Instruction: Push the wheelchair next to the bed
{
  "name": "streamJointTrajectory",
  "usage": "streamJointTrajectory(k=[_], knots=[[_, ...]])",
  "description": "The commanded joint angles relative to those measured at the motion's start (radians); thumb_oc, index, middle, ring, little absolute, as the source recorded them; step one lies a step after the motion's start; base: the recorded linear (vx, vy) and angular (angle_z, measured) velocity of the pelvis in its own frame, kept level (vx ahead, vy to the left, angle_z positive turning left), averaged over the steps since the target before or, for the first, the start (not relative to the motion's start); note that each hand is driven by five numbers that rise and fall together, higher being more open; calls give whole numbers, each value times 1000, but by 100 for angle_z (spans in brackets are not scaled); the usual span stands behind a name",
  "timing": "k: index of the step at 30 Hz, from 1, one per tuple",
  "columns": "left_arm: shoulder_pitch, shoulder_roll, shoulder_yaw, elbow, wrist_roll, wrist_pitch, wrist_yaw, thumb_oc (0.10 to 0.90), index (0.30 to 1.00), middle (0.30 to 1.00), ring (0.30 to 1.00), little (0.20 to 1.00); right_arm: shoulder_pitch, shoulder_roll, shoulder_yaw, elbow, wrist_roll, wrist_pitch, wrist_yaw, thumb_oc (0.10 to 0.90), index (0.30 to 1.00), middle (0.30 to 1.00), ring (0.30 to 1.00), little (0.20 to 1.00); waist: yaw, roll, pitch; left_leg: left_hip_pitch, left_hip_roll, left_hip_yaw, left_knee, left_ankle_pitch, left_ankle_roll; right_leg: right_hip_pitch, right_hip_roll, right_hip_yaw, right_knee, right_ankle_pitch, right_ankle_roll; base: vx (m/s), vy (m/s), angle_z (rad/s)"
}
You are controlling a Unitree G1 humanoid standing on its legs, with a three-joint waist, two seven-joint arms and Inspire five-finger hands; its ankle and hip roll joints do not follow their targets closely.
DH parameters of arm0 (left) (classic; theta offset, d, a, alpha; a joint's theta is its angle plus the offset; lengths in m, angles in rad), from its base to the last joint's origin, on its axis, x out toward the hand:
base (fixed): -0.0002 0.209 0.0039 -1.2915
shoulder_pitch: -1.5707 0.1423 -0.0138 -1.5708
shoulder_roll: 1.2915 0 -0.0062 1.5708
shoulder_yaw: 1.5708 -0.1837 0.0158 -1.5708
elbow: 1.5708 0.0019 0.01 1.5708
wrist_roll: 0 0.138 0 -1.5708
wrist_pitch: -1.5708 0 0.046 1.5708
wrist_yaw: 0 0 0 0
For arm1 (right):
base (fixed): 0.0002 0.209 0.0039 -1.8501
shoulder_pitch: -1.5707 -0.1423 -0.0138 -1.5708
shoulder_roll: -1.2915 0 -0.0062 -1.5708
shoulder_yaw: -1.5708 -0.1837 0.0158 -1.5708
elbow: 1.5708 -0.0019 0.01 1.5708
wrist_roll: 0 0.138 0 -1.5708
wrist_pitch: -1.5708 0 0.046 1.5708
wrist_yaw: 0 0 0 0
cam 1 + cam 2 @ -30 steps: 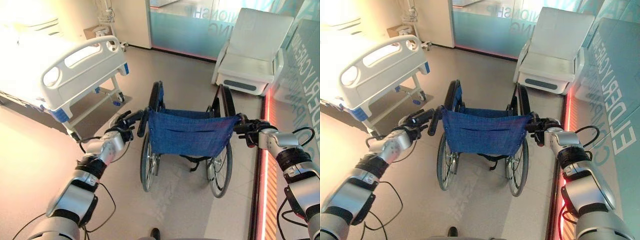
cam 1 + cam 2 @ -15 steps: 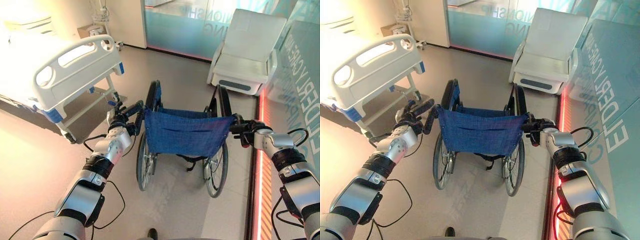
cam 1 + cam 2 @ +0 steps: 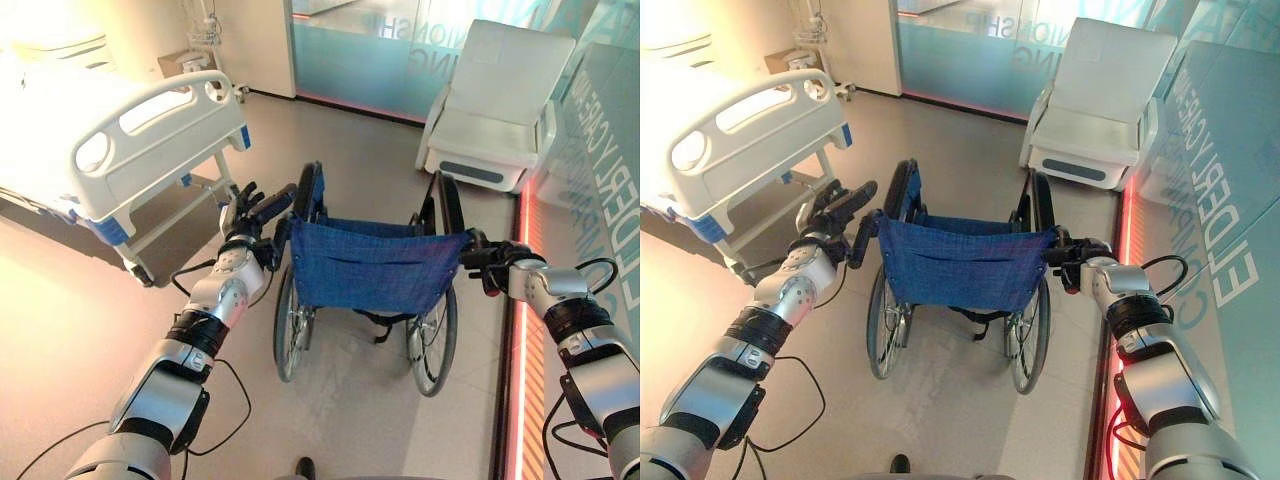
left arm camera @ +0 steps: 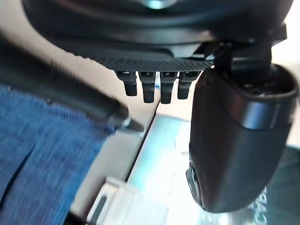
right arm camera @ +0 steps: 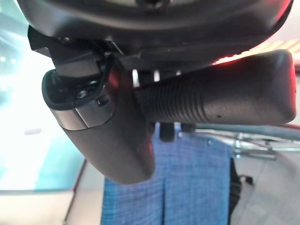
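My right hand (image 3: 1087, 270) is wrapped tight round its push handle (image 5: 213, 89), but my left hand (image 3: 243, 210) is open beside its handle (image 4: 61, 89). The wheelchair (image 3: 372, 268) sits near the bed (image 3: 120, 140), off to its right. I should grab on with the left first, then push softly and steer left.

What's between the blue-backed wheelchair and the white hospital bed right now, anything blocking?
Nothing visible. Bare beige floor lies between the blue-backed wheelchair and the white hospital bed. Left hand open beside the left push handle; right hand shut on the right handle.
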Motion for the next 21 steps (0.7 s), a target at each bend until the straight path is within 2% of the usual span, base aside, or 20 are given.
streamJointTrajectory(k=[1,6,7,9,10,11,13,16,21], knots=[[-188,-11,-35,15,31,51,-145,800,900,900,900,900,-37,103,11,-149,39,-79,71,400,300,300,300,300,62,18,-60,62,-50,26,4,-123,-24,-42,-3,-4,42,20,-5,0,0,0],[-205,13,-79,57,56,181,-244,800,900,900,900,900,-59,97,19,-137,51,-72,73,400,300,300,300,300,58,25,-62,64,-50,31,4,-122,-24,-44,-2,0,42,23,-3,0,0,0],[-213,20,-91,71,66,201,-248,800,900,900,900,900,-64,96,22,-131,52,-72,74,400,300,300,300,300,58,27,-63,63,-51,32,4,-122,-23,-45,-2,0,43,24,-1,0,0,0],[-230,38,-116,103,89,283,-249,800,900,900,900,900,-76,93,31,-121,59,-73,80,400,300,300,300,300,56,32,-66,63,-51,35,4,-120,-23,-47,-3,1,43,26,1,0,0,0],[-240,51,-135,124,124,355,-242,800,900,900,900,900,-80,94,37,-115,65,-79,80,400,300,300,300,300,56,34,-66,63,-53,36,4,-119,-22,-48,-3,1,43,27,1,0,0,0],[-241,53,-138,128,125,358,-242,800,900,900,900,900,-82,94,38,-114,66,-80,80,400,300,300,300,300,56,34,-66,63,-53,36,4,-118,-22,-48,-3,2,44,27,2,0,0,0],[-254,78,-172,177,195,410,-213,800,900,900,900,900,-93,86,45,-109,77,-77,90,400,300,300,300,300,54,36,-65,61,-54,38,4,-116,-21,-51,-4,2,43,30,4,0,0,0],[-260,103,-190,205,277,413,-192,800,900,900,900,900,-98,78,52,-114,90,-76,89,400,300,300,300,300,55,36,-63,59,-56,38,4,-114,-20,-52,-5,3,42,32,5,0,0,0],[-290,130,-211,256,334,409,-191,800,900,900,900,900,-111,71,58,-96,95,-76,102,400,300,300,300,300,53,35,-62,55,-56,42,4,-113,-20,-56,-6,6,41,35,6,0,0,0]])
